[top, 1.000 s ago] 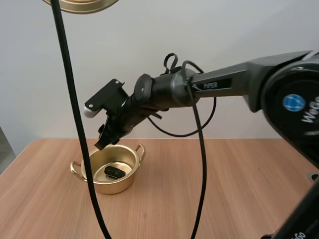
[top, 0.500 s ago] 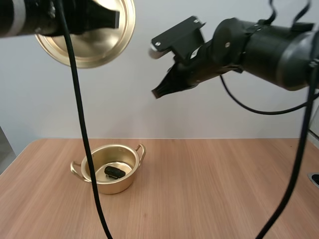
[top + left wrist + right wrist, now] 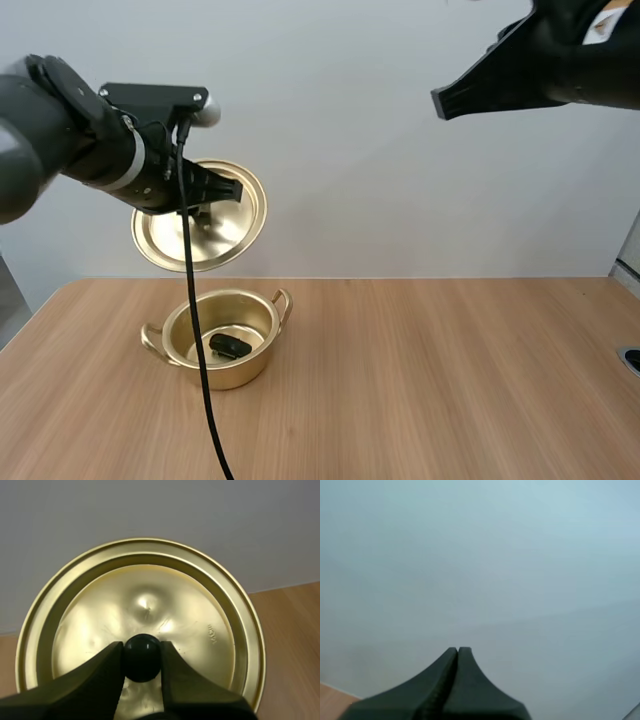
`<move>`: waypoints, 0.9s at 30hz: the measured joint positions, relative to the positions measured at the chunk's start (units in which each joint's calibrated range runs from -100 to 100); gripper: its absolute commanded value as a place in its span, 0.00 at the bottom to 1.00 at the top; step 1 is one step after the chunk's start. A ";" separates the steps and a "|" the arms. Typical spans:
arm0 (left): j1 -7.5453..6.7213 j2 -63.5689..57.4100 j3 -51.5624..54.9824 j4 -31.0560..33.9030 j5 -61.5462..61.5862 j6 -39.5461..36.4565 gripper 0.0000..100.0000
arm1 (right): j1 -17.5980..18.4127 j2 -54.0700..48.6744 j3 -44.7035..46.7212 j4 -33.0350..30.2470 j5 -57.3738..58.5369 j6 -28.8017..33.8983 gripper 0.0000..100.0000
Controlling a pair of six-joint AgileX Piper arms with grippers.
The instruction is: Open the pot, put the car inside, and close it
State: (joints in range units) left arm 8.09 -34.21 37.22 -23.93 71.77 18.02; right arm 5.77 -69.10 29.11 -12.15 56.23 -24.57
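While the wooden table (image 3: 450, 380) spreads across the whole high view, the gold pot (image 3: 232, 376) stands open toward its left side, with a small loop handle at either side of its rim. Above the pot, clear of it and in the air, hangs the gold lid (image 3: 228, 238), tilted so that it stands nearly on edge, its lower rim just over the pot's back edge as seen from the high camera. The left gripper (image 3: 142, 656) holds this lid. Its two black fingers (image 3: 100, 672) are parted only as far as the knob is wide, and their tips press against it from both sides. The right gripper (image 3: 457, 651) is raised high at the far right, well apart from pot and lid, and its fingers lie flat together as one dark wedge with nothing between them. The small dark car (image 3: 230, 347) lies on the pot's bottom, a little toward the near wall. The black round knob (image 3: 142, 649) sits at the lid's middle, pinched between the left fingertips.
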 measured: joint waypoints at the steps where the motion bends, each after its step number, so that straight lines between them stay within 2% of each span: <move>1: 0.00 1.24 0.60 0.00 0.00 0.36 0.00 | -0.08 -1.27 0.00 -0.51 0.25 0.00 0.00; 5: 0.00 6.39 2.67 0.00 0.00 1.08 0.00 | -0.54 -3.85 0.00 -1.06 0.61 0.00 0.00; 27: -0.10 22.55 3.27 0.40 3.06 2.21 0.00 | -1.70 -3.85 0.00 -1.06 1.26 0.00 0.00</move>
State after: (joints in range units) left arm 7.99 -11.65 40.50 -23.52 74.83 20.23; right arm 4.07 -72.94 29.11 -13.21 57.50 -24.57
